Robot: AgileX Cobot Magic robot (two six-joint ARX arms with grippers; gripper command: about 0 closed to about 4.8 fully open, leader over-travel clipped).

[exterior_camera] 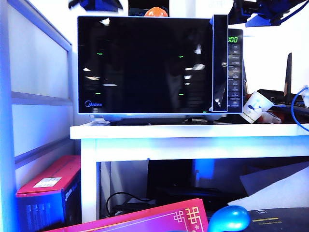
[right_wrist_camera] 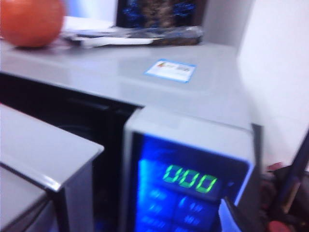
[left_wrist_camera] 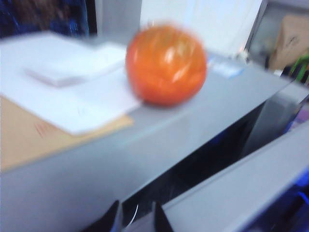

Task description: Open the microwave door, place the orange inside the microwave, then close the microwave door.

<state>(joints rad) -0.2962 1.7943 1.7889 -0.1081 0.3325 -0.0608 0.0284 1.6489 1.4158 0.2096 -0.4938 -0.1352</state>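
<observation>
The black microwave [exterior_camera: 159,65] stands on a white table. Its glossy door [exterior_camera: 145,63] is ajar: a dark gap shows between the door's top edge [right_wrist_camera: 48,154] and the control panel [right_wrist_camera: 188,179] with its green digits. On the microwave's top rests the orange [left_wrist_camera: 166,63], which also peeks over the top edge, orange [exterior_camera: 155,12], and shows far off, orange [right_wrist_camera: 29,21]. My left gripper [left_wrist_camera: 136,220] is open and empty, above the top's front edge, short of the fruit. My right gripper [right_wrist_camera: 145,226] hangs before the panel; one fingertip [right_wrist_camera: 231,215] shows, with nothing held.
Papers [left_wrist_camera: 72,96] lie on the microwave's top beside the orange, and a label [right_wrist_camera: 170,70] is stuck there. On the white table [exterior_camera: 193,131] a white cup [exterior_camera: 253,107] and cables sit right of the oven. A red box [exterior_camera: 48,186] and a blue rounded object [exterior_camera: 229,217] lie lower down.
</observation>
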